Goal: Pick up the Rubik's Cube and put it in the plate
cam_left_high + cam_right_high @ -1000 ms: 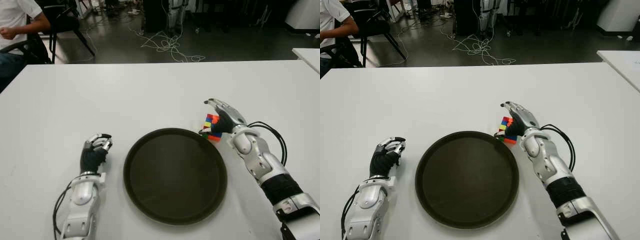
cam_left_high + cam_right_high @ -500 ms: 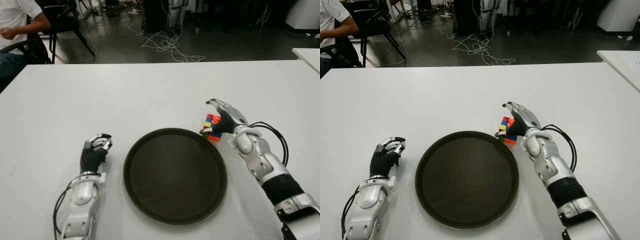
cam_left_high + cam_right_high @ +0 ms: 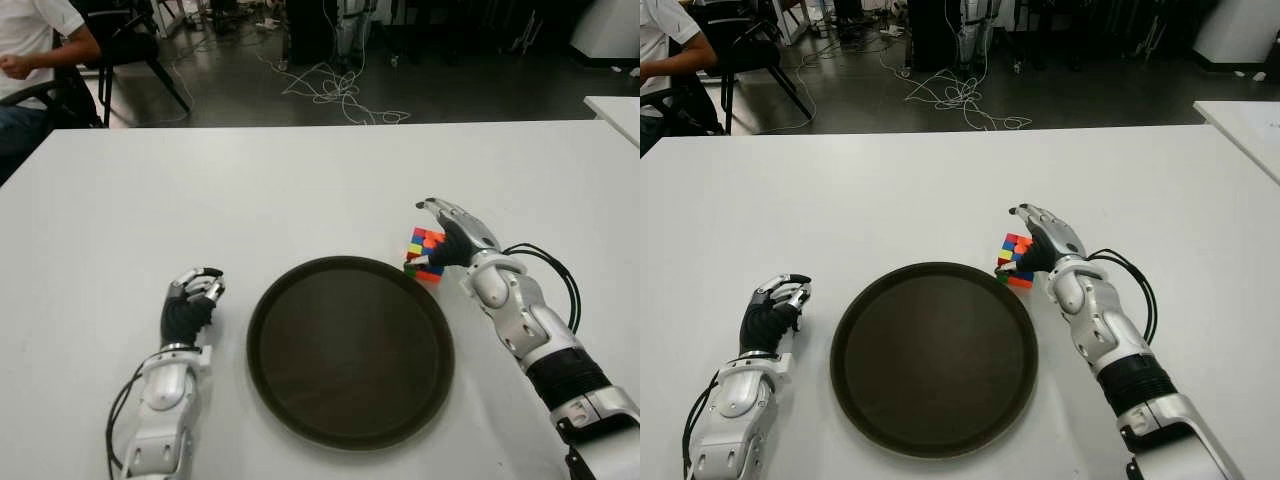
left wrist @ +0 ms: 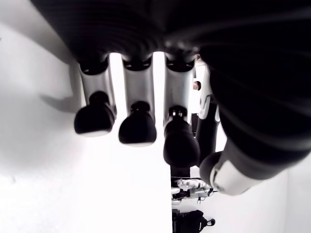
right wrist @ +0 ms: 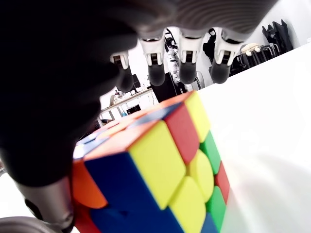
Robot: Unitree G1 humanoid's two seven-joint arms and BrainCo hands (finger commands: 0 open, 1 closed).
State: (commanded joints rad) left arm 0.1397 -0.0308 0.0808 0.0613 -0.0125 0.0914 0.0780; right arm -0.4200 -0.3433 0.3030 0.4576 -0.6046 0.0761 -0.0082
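- A wide white table (image 3: 300, 180) fills most of the scene.
- Beyond its far edge, a dark floor with a loose tangle of pale cables (image 3: 335, 90).
- At far left, a seated person (image 3: 35, 40) in a white shirt, beside a black chair (image 3: 130, 50).
- At far right, the corner of a second white table (image 3: 615, 110).

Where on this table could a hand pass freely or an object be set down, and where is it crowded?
The far half of the table, beyond the plate, is bare. So is the strip between the left hand and the plate's left rim. The plate itself holds nothing. It is crowded at the plate's far-right rim, where the right hand is open beside the Rubik's Cube.
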